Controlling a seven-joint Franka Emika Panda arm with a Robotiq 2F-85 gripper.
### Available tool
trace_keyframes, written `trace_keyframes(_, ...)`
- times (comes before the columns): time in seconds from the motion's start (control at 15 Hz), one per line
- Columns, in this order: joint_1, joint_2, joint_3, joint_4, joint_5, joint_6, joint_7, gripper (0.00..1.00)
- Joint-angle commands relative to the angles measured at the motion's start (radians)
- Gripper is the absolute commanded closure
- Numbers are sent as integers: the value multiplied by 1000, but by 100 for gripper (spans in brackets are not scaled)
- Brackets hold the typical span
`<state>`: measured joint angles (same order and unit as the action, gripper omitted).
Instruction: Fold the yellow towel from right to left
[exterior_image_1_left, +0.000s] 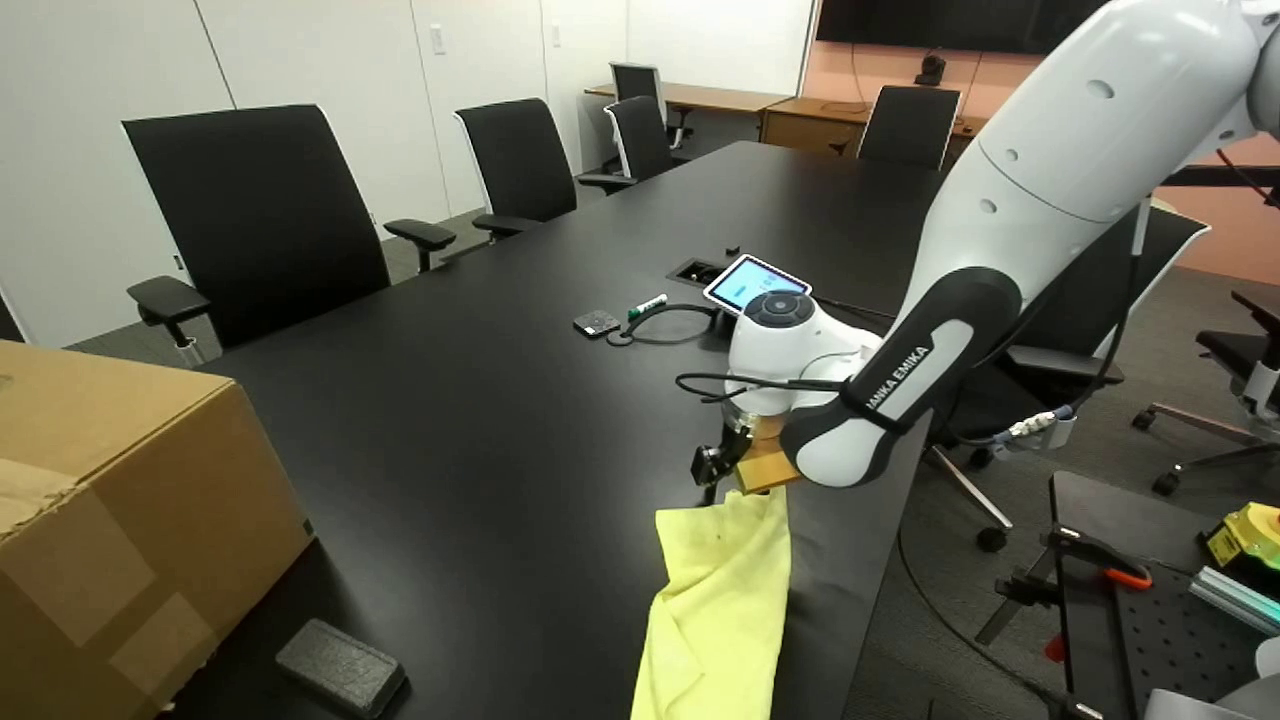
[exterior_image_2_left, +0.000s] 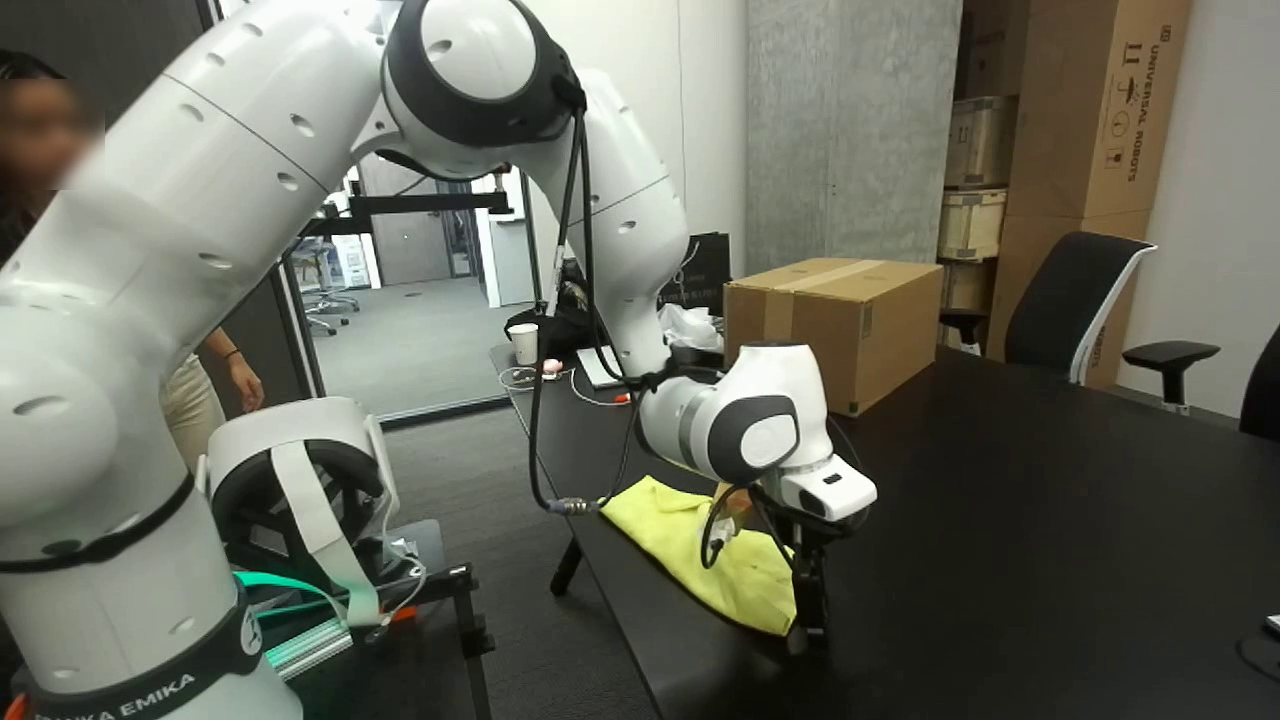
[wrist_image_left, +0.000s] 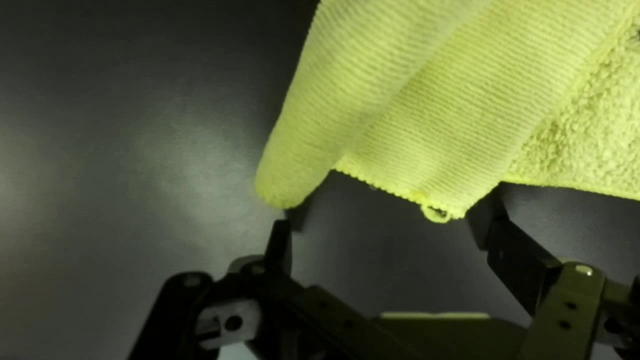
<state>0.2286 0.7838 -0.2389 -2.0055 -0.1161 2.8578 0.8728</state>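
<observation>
Black tabletop fills the wrist view's left; at lower centre the gripper stands spread and empty, likely to straddle the yellow towel, upper right.

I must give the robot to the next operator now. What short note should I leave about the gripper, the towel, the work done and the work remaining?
Gripper: open, holding nothing, at one end of the yellow towel; whether it touches the cloth, I cannot tell.
Where: the towel lies on the black table, close to the edge, rumpled.
Done: some cloth is turned over on itself; a neat fold does not show.
Left: probably check which side is the right, grip it, bring it left, release, then smooth it.
</observation>
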Motion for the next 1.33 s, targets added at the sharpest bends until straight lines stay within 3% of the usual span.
trace_keyframes(0.0, -10, -5, -1, -24, 50, 32, -53, 0)
trace_keyframes(1.27, 1, -52, 17, -89, 85, 15, -139, 0)
